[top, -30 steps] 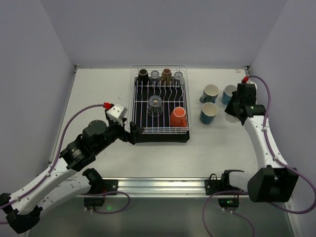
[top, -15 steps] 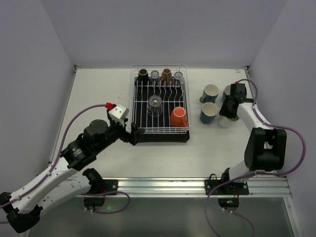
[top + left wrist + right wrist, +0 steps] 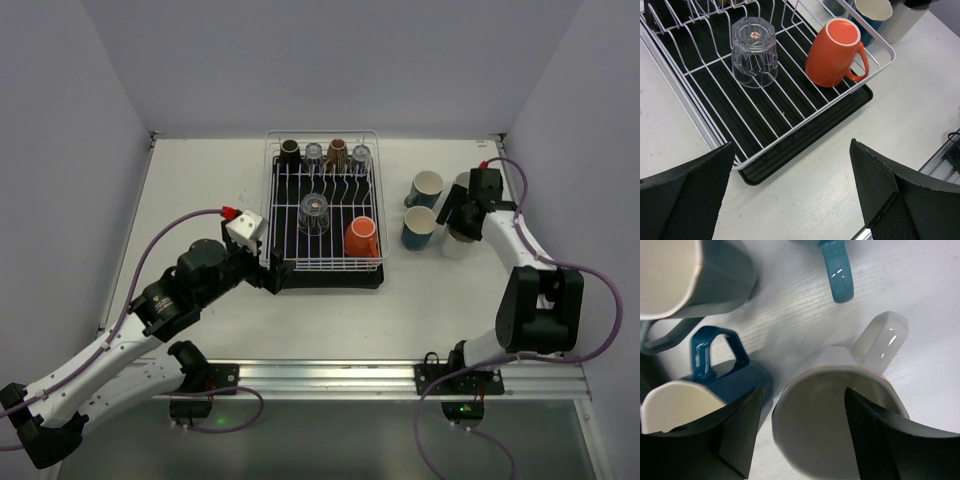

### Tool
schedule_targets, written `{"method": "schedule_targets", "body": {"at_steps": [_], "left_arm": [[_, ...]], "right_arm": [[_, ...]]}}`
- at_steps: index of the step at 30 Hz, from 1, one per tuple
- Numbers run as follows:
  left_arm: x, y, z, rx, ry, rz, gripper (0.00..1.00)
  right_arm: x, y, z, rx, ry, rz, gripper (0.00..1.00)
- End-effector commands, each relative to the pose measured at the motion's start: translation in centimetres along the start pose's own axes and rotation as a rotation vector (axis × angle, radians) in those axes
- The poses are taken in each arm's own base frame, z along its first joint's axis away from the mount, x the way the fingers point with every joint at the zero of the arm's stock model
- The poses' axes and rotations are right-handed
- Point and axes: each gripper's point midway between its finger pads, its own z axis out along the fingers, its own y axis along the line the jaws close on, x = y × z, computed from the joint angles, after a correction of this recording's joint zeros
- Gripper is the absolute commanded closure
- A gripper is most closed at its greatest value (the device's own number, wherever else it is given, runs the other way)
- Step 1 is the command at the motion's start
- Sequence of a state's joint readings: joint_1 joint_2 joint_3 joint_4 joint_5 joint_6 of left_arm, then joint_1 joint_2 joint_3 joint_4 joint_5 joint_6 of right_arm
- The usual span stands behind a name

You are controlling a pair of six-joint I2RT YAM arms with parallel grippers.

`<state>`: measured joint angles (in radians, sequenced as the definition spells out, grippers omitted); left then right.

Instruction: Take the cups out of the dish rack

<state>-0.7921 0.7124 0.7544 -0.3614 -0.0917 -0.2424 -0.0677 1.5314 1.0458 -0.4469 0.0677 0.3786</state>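
Note:
The dish rack (image 3: pixel 372 200), white wire on a black drip tray (image 3: pixel 805 155), holds an upside-down clear glass (image 3: pixel 314 213) (image 3: pixel 754 52), an orange mug (image 3: pixel 362 238) (image 3: pixel 832 52) and a back row of several dark and clear cups (image 3: pixel 325 153). My left gripper (image 3: pixel 272 272) (image 3: pixel 792 145) hangs open over the rack's near corner, holding nothing. Over at the right, my right gripper (image 3: pixel 458 215) (image 3: pixel 802 392) is open astride the rim of a white mug (image 3: pixel 458 245) (image 3: pixel 840 440) standing on the table. One finger is inside the mug, the other outside.
Beside the white mug stand a dark blue mug (image 3: pixel 421 227) (image 3: pixel 720 385), a grey-teal cup (image 3: pixel 427 186) (image 3: pixel 715 280) and a teal mug whose handle (image 3: pixel 837 275) shows. Walls close in the table on the left, back and right.
My right gripper has opened from shut, letting go of the white mug's rim; the mug stands on the table. The left arm has crept slightly toward the rack.

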Motion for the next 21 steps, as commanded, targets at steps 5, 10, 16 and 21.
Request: {"method": "schedule_targets", "body": {"at_steps": [5, 10, 16, 21], "left_arm": [[-0.3, 0.7, 0.0, -0.026, -0.014, 0.019, 0.00], [-0.3, 1.2, 0.0, -0.048, -0.017, 0.013, 0.00], [-0.8, 2.0, -0.2, -0.084, -0.038, 0.002, 0.00], [-1.1, 2.5, -0.3, -0.107, -0.053, -0.008, 0.00]], "right_arm": [[-4.4, 1.6, -8.3, -0.097, -0.252, 0.021, 0.19], [-1.9, 8.5, -15.3, -0.405, -0.383, -0.170, 0.20], [5.3, 16.3, -20.3, -0.741, -0.249, -0.498, 0.17], [7.6, 18.8, -18.7, -0.708, -0.156, -0.639, 0.06]]}}
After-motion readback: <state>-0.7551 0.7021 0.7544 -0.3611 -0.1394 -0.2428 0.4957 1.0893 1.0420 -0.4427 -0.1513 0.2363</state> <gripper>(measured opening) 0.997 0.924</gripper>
